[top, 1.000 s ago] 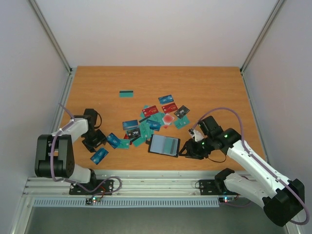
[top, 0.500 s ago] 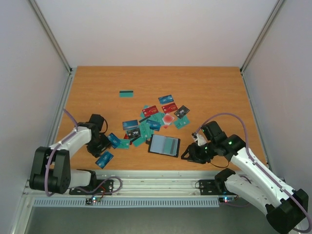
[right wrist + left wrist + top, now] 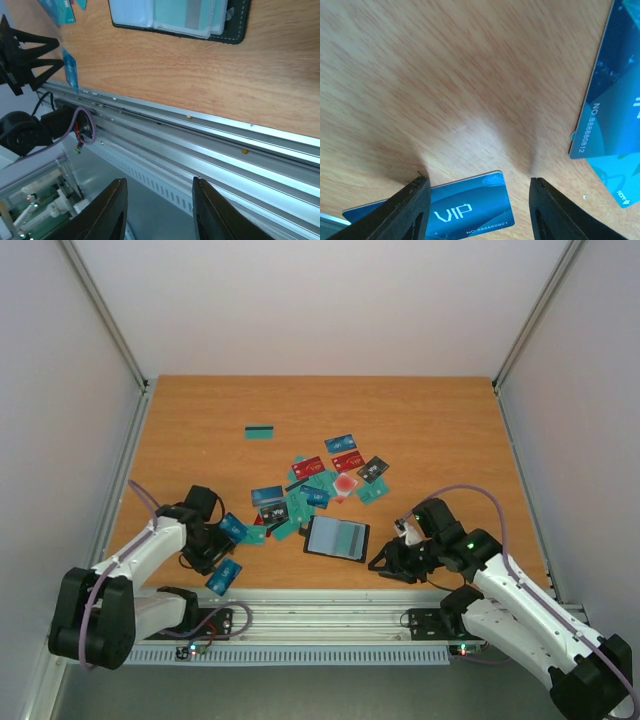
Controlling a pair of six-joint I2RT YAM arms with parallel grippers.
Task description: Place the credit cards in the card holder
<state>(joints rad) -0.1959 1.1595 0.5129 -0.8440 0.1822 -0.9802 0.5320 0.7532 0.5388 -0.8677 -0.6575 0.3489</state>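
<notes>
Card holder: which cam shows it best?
Top external: the whole open card holder lies flat, unobstructed. Right wrist shows the card holder closer, but cropped at the frame's top. Left wrist shows none of it.

You have the card holder lying open near the front edge of the table, about centre, with a card in one pocket. The credit cards lie scattered behind it and to its left. A single card lies alone farther back. A stray card lies at the front left, just beside the left gripper. The right gripper sits right of the holder.
</notes>
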